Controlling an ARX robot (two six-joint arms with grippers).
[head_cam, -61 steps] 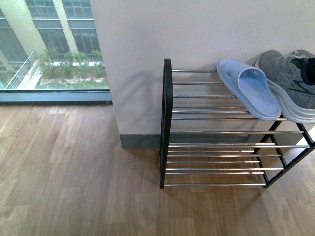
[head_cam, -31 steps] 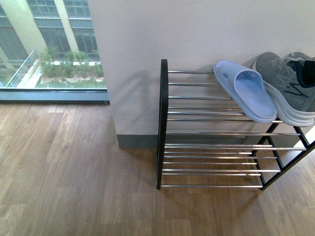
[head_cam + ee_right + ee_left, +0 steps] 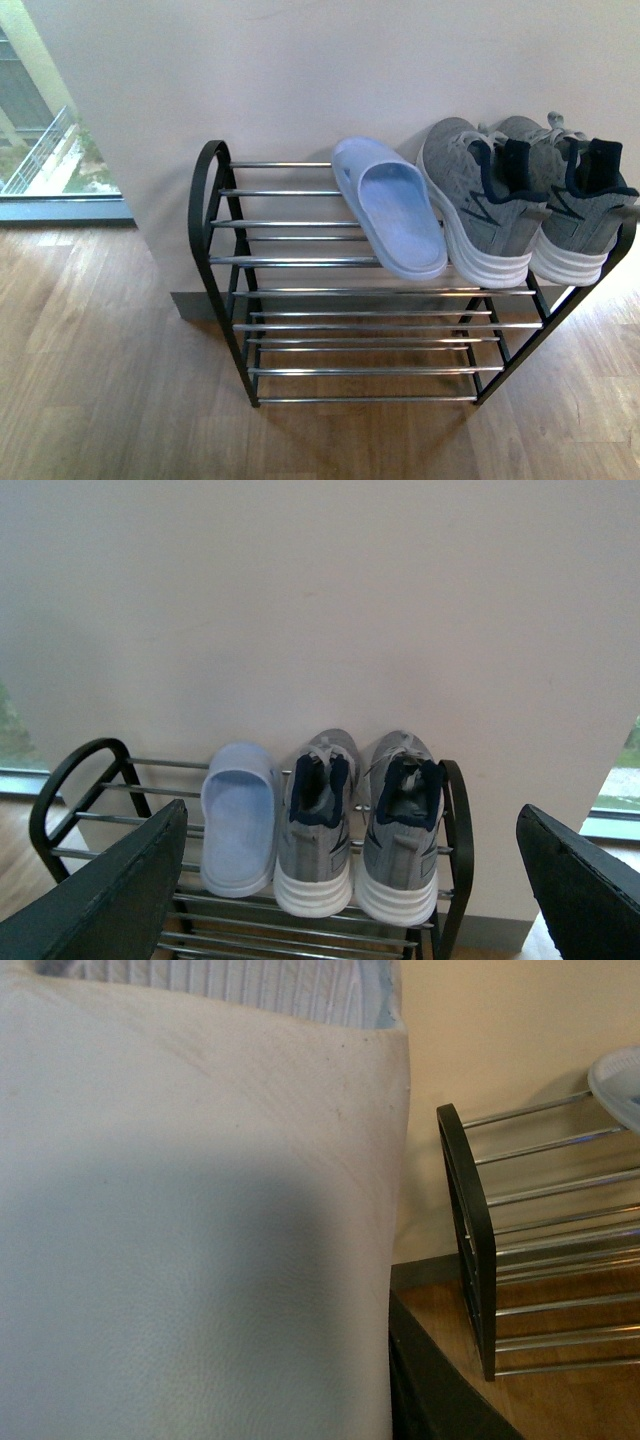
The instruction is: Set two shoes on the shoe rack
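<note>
— Fingers of the right gripper (image 3: 352, 880) first: how do they stand?

— Spread wide, one dark finger (image 3: 110, 890) low at one side of the right wrist view and the other at the far side. Nothing sits between them and they touch nothing; they hang in front of the shoe rack (image 3: 225, 225), apart from it.

— And the left gripper?

— Shut, holding a slide sandal. The left wrist view shows one dark finger at the bottom, partly behind a pale blue slide sandal filling most of the picture, with the rack's black end frame (image 3: 470, 1230) beside it.

— Where are the sneakers?

— Both on the rack's top tier, at its right end, side by side and touching. The near-centre gray sneaker (image 3: 478, 205) and the outer gray sneaker (image 3: 570, 215) point their toes at the wall (image 3: 330, 70) behind the rack, with heels and navy heel tabs toward the room. White soles rest on the chrome bars.

— Anything else on the rack?

— One pale blue slide sandal (image 3: 392, 208), also on the top tier, just left of the sneakers and touching the nearer one's sole. The left part of that tier is bare bars, and so are the lower tiers I can see. Rack stands on a wood floor (image 3: 100, 380), against the wall.
</note>
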